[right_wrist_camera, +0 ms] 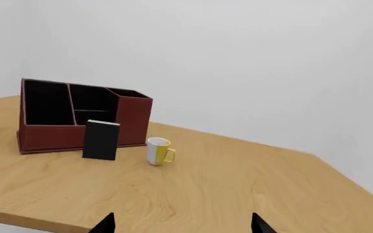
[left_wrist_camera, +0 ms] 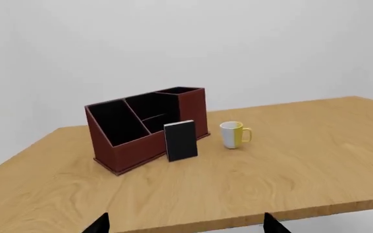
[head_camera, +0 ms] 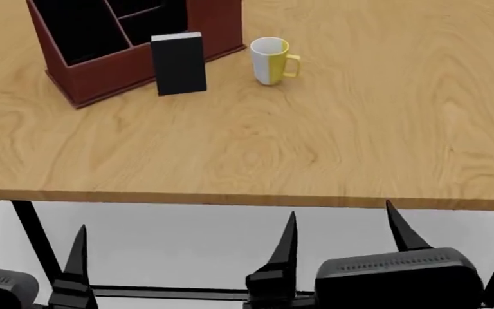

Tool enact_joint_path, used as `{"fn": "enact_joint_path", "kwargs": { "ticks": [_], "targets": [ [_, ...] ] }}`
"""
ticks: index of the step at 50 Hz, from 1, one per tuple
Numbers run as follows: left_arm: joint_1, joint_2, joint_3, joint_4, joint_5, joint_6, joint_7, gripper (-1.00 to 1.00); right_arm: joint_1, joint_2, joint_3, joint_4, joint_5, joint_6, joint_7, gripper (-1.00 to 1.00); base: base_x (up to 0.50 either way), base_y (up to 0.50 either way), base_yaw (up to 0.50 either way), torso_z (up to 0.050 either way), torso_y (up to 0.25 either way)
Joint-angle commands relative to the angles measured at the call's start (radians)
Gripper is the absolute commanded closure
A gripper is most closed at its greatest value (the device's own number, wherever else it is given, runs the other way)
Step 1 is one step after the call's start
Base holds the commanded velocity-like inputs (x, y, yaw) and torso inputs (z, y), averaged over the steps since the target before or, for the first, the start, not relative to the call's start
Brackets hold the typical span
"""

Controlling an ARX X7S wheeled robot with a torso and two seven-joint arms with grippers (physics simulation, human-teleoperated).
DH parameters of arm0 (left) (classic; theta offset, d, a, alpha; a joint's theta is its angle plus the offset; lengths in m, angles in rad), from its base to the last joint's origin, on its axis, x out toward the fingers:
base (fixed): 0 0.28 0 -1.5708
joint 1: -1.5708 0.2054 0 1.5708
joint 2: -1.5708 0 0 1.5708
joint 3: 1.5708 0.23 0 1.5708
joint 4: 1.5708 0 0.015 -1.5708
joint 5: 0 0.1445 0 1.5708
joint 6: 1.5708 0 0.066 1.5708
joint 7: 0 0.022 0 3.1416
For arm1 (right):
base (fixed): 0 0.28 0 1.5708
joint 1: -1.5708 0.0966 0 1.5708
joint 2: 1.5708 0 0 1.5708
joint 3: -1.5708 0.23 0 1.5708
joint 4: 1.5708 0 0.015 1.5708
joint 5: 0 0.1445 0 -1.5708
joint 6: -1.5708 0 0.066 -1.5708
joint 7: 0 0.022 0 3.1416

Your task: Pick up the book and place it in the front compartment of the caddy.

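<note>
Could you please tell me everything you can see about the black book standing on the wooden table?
The thin black rectangular book has a plain dark cover and a whitish strip of page edges along its top. It is closed and stands upright on the light wooden table, right against the front wall of the dark red leather-look caddy; whether it leans on that wall cannot be told. A white and yellow mug stands apart from it on one side. Neither gripper is near it.

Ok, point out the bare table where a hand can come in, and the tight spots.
Bare wood runs from the table's near edge up to the book and mug, and all along the side beyond the mug. It is tight at the caddy: the book stands upright against its front, with the mug just beside, apart.
</note>
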Motion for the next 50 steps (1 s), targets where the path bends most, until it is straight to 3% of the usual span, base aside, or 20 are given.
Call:
{"fn": "enact_joint_path", "kwargs": {
  "ticks": [1,24,50],
  "targets": [
    [0.002,-0.006,0.003,0.015,-0.010,-0.008,-0.004,-1.00,0.015,0.007,-0.032,0.010,-0.009,0.015,0.015,-1.00,0.50,0.05,0.00,0.000,0.000],
    [-0.001,-0.020,0.015,0.023,-0.022,-0.013,-0.021,-1.00,0.007,-0.001,0.008,0.024,0.030,0.009,0.011,-1.00,0.50,0.12,0.00,0.000,0.002],
    [0.015,-0.037,0.028,0.036,-0.033,0.001,-0.036,-1.00,0.035,0.021,-0.055,0.022,0.014,0.045,0.032,-1.00,0.50,0.00,0.00,0.000,0.001]
  ]
}}
